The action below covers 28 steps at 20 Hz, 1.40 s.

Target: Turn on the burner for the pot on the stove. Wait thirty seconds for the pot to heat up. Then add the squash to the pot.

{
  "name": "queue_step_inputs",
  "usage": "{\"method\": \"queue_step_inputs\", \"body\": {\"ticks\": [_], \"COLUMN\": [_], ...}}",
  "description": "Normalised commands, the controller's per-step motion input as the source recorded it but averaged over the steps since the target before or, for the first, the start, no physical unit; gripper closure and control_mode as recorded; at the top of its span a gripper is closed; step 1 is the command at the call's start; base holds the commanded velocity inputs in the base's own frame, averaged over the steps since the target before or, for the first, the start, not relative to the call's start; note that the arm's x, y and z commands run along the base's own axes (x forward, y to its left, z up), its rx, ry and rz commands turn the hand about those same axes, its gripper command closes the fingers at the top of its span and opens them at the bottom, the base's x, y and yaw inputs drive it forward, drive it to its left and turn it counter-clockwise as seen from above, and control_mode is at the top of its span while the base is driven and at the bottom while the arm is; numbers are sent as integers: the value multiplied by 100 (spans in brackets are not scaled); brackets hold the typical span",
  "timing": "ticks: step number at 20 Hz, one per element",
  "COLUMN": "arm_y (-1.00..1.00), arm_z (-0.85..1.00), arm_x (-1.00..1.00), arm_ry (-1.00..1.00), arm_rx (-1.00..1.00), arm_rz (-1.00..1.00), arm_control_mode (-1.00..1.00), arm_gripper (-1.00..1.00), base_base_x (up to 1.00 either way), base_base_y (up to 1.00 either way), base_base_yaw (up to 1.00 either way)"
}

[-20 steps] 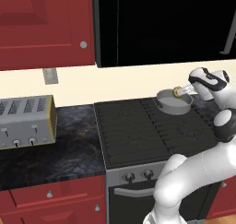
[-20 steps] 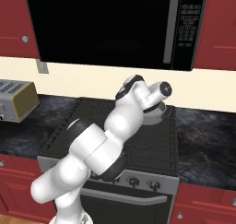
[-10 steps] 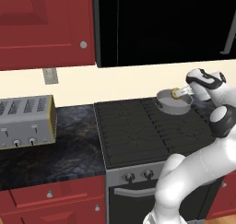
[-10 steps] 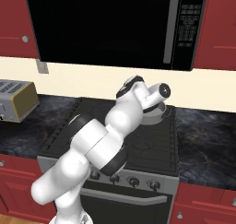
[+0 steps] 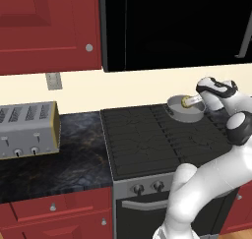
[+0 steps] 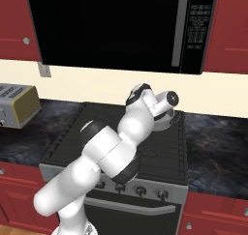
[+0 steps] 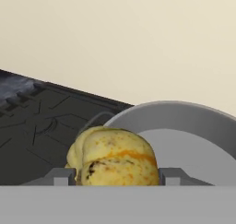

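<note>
The yellow squash sits between the finger tips of my gripper, which is shut on it. It hangs over the near rim of the grey pot on the back right burner of the black stove. In the hand view the squash is large between the two fingertips, with the pot's pale inside just behind and below it. From the right base view the pot peeks out behind my hand.
A silver toaster stands on the dark counter left of the stove. A black microwave hangs above the cooktop. Dark knobs line the stove's steel front. Red cabinets are at the upper left.
My hand has sunk slightly toward the pot with the squash still held. Nothing else has moved.
</note>
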Motion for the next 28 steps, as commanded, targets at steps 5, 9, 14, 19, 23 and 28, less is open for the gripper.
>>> {"method": "queue_step_inputs", "body": {"ticks": [5,9,14,19,23,28], "arm_y": [-3,-1,0,0,-6,-9], "arm_z": [-18,-21,-20,-6,0,-12], "arm_x": [18,9,12,24,24,21], "arm_ry": [2,13,14,10,4,0], "arm_rx": [0,0,0,0,0,0], "arm_rz": [-2,-4,-5,-4,-5,-5], "arm_control_mode": [-100,-100,-100,-100,-100,-100], "arm_gripper": [100,100,100,100,100,100], "base_base_x": [0,0,0,0,0,0], "base_base_y": [0,0,0,0,0,0], "base_base_yaw": [0,0,0,0,0,0]}}
